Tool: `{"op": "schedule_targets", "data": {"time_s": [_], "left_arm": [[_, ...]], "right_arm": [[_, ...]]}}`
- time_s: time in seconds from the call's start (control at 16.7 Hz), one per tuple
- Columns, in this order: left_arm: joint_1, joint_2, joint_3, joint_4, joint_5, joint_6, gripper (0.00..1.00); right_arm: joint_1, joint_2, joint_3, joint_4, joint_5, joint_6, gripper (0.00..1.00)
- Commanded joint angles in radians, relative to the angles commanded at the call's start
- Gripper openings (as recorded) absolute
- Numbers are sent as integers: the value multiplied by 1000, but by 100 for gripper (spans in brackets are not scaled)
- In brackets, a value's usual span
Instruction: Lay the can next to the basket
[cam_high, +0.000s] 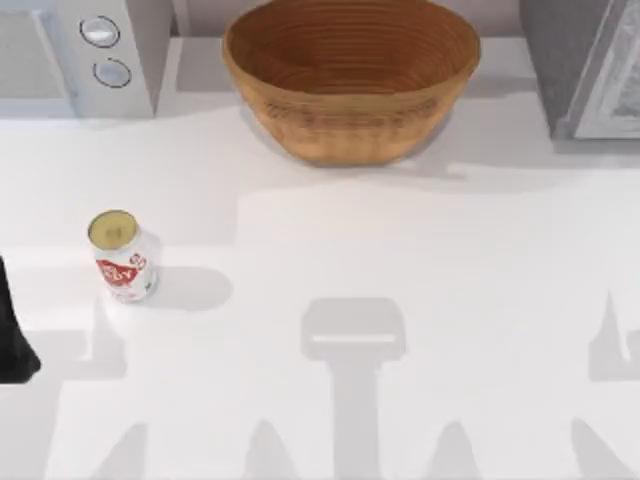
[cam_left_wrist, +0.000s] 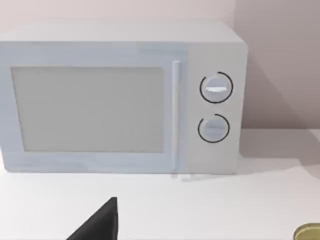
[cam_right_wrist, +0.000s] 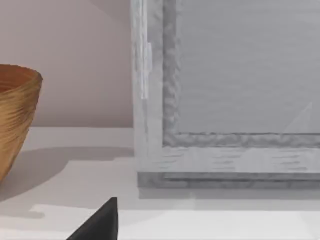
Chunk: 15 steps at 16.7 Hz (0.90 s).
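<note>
Now the can (cam_high: 122, 257) stands upright on the white surface (cam_high: 400, 240), out toward nine o'clock from the middle of the top view, its dull gold top facing up and its red label with white lettering turned toward six o'clock. Nothing touches it, and its shadow falls toward three o'clock. A sliver of the gold top (cam_left_wrist: 307, 233) also peeks in at the edge of the left wrist view.

The basket (cam_high: 350, 75) sits at twelve o'clock, at the far edge of the surface, well apart from the can. It is a wide oval bowl of tan-brown wicker with coiled rings inside, and it holds nothing. Its side (cam_right_wrist: 15, 115) shows in the right wrist view, next to a grey framed appliance (cam_right_wrist: 230, 90).

A white microwave (cam_high: 85, 50) with two round dials stands at about ten o'clock, beside the basket; the left wrist view looks straight at its door (cam_left_wrist: 90, 107). The grey appliance (cam_high: 585, 65) is at two o'clock.

A dark part of the left arm (cam_high: 12, 340) juts in at nine o'clock, near the can but not touching it. I cannot tell how the left claw or the right claw is set. A dark wedge (cam_left_wrist: 100, 222) shows low in the left wrist view, and a like wedge (cam_right_wrist: 100, 222) in the right wrist view.
</note>
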Motion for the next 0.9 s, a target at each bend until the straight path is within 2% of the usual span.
{"op": "schedule_targets", "data": {"time_s": [0.24, 0.42, 0.6, 0.9], "left_arm": [[-6, 31, 31, -25, 1, 12, 100], [-25, 157, 155, -120, 2, 57, 100], [-52, 380, 354, -264, 1, 126, 100], [-108, 910, 751, -571, 0, 268, 100]], "right_arm": [[0, 0, 0, 0, 0, 0, 100], [0, 0, 0, 0, 0, 0, 100], [0, 0, 0, 0, 0, 0, 100], [0, 0, 0, 0, 0, 0, 100]]}}
